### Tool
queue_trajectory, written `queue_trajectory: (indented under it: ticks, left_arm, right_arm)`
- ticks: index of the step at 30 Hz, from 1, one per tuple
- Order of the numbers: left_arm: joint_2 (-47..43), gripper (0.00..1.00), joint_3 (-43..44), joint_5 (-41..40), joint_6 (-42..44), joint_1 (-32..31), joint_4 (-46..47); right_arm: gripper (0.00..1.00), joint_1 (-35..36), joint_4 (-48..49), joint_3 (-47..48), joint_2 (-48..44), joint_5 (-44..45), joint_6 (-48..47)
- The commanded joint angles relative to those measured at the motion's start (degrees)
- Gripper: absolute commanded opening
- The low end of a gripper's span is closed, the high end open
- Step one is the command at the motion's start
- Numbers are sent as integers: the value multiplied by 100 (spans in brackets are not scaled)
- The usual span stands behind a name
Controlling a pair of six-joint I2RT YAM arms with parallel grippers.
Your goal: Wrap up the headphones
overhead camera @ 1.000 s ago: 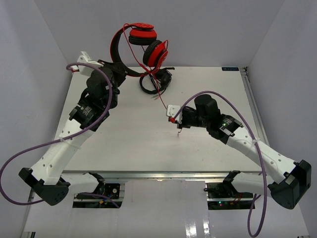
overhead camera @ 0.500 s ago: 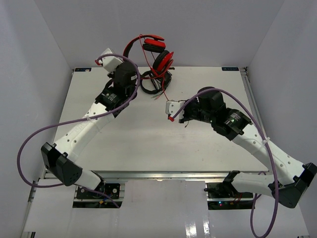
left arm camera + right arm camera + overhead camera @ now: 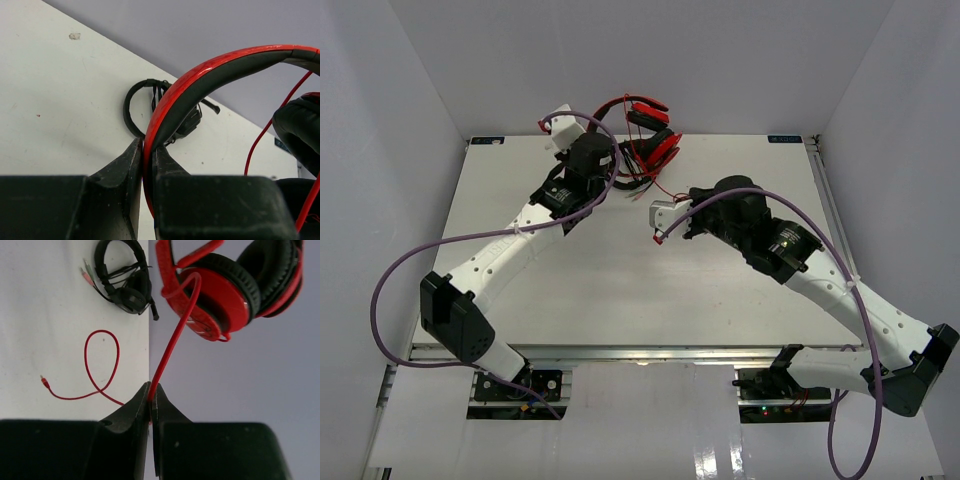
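The red headphones hang in the air over the table's back edge, tilted. My left gripper is shut on their red headband, which runs up between the jaws. My right gripper is shut on the thin red cable, and the cable leads up from it to a red ear cup with black padding. The cable's free end lies in a loop on the table, its plug at the left.
Black headphones with a black cable lie on the white table at the back, just under the red ones. Grey walls enclose the table on three sides. Both arms reach toward the back centre, close together.
The left arm has swung the red headphones to the right and lower, toward the right gripper. The right gripper has shifted slightly toward the back, still holding the cable.
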Motion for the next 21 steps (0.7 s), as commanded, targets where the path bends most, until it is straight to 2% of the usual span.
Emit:
queue_trajectory:
  ticks: [1, 8, 21]
  left_arm:
    - [-298, 0, -370, 564, 234, 12, 342]
    - [-505, 0, -1012, 1374, 544, 3, 540]
    - [-799, 0, -1433, 2990, 1352, -55, 997]
  right_arm:
    - [8, -155, 446, 375, 36, 370, -360]
    - [8, -333, 471, 633, 222, 251, -294]
    - [11, -542, 563, 555, 666, 10, -125]
